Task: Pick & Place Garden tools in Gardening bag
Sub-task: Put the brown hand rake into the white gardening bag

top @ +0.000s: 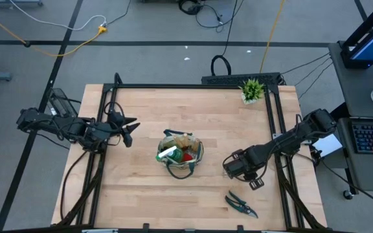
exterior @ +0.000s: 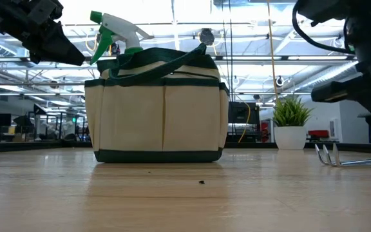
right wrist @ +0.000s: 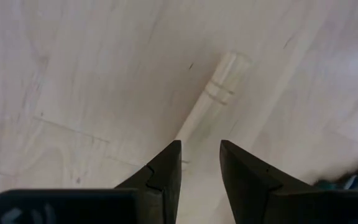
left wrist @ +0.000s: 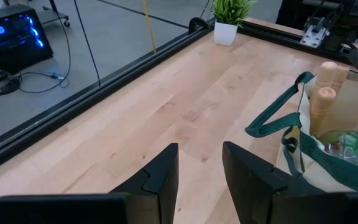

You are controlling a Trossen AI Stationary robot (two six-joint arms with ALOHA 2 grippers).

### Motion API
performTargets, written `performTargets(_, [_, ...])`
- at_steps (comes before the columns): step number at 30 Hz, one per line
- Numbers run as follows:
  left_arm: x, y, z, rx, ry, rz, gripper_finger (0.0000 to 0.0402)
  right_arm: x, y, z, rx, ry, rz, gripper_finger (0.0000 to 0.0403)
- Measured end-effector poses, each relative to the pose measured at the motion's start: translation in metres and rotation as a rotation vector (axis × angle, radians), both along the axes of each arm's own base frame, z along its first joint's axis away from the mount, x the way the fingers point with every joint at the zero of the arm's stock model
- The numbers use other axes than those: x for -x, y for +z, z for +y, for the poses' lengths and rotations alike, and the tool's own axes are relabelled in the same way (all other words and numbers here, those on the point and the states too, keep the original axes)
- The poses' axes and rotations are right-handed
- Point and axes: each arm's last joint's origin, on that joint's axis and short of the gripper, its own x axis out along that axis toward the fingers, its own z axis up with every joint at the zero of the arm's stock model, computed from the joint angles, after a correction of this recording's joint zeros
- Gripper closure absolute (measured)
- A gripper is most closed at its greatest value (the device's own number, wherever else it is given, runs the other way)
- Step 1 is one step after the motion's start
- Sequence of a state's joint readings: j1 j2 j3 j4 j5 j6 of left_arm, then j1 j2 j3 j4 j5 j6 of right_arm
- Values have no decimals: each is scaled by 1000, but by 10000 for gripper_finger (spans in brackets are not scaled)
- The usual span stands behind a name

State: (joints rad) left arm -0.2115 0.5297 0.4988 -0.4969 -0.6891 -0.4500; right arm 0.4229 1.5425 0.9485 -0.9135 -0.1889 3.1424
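The khaki gardening bag (top: 180, 155) with dark green trim stands upright on its base at the table's middle; it also shows in the low view (exterior: 156, 109). Wooden handles (left wrist: 325, 87), a red item (top: 186, 156) and a green-and-white spray bottle (exterior: 116, 29) stick out of it. A wooden-handled fork (exterior: 350, 160) lies flat on the table at the right. My right gripper (right wrist: 201, 146) hovers over its handle (right wrist: 219, 93), open, one finger on either side, touching nothing. Dark pruning shears (top: 241, 204) lie near the front edge. My left gripper (top: 128, 131) is open and empty, left of the bag.
A small potted green plant (top: 252, 89) stands at the table's far right corner. A dark metal frame (top: 193, 85) runs along the table's edges. Bare wood lies between the bag and each gripper (top: 134, 122).
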Motion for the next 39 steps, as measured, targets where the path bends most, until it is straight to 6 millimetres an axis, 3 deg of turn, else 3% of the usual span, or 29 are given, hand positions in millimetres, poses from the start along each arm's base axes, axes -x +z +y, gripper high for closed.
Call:
performTargets(9, [0,0,0,-3,-1,2,272,1,-2,1,-35,-3,45,303])
performTargets(22, [0,0,0,-21,-11,13,272,-15,-30,5,-36,-13,56,303])
performTargets(39, [0,0,0,-17,-19,15,272,-13,-31,1,-15,-7,97,303])
